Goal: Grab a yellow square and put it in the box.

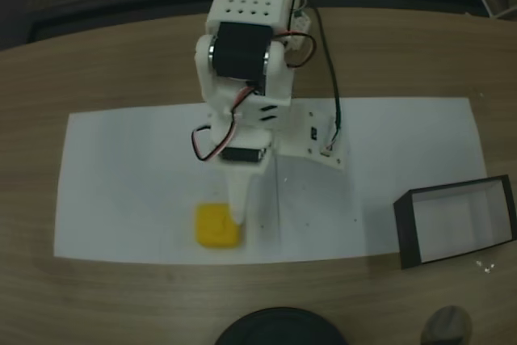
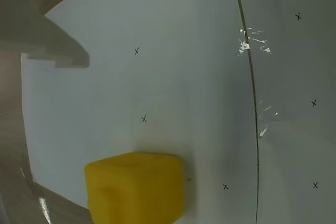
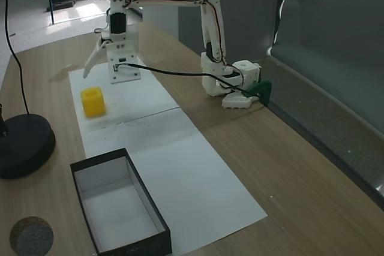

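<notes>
yellow square [image 1: 218, 225]: sits flat on the white paper [image 1: 145, 191], near its edge in a fixed view; untouched, nothing gripping it. in wrist view [image 2: 135, 187] it's low in the frame, off to one side of centre.
gripper [image 3: 96, 59]: above the square, not on it. fingers look spread w/ nothing between them. in a fixed view one finger [image 1: 240, 199] hangs just beside the square's corner.
risk 1: you're offset. drop straight down & a fingertip prob lands on top of the block or shoves it off the paper. line up first.
risk 2: block is chunky w/ rounded corners; a grip on the corners could squirt it out. take flat faces.
box [image 3: 120, 205]: well apart from the square, at the other end of the paper; thin black walls, open top.
risk 3: carry too low & you clip a wall, tipping or sliding the box.
dark round base [image 3: 21, 145]: beside the route btw square & box; swing wide of it.
</notes>
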Motion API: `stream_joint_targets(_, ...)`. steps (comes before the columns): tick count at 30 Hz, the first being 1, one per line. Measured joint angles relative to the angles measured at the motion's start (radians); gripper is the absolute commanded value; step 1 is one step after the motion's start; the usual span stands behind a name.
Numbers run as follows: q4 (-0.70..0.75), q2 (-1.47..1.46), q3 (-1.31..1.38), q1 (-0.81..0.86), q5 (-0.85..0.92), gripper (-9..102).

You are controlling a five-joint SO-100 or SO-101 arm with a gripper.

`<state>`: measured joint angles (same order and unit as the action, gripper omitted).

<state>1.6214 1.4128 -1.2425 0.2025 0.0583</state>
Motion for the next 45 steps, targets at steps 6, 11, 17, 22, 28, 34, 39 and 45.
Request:
stream_joint_targets(6,0.012,-0.247,0.244,0.054,0.0,43)
stream_joint_targets(11,0.018,-0.407,0.365,0.08,0.0,43)
stream_joint_targets(17,0.021,-0.508,0.451,0.069,0.0,41)
stream_joint_targets(22,0.021,-0.545,0.497,0.069,0.0,28)
stream_joint_targets(28,-0.009,-0.568,0.525,0.069,0.002,18)
stream_joint_targets(34,-0.018,-0.574,0.534,0.069,0.002,14)
stream_joint_targets(39,0.072,-0.575,0.647,-0.012,0.002,14)
stream_joint_targets(45,0.104,-0.356,0.769,-0.207,0.025,14)
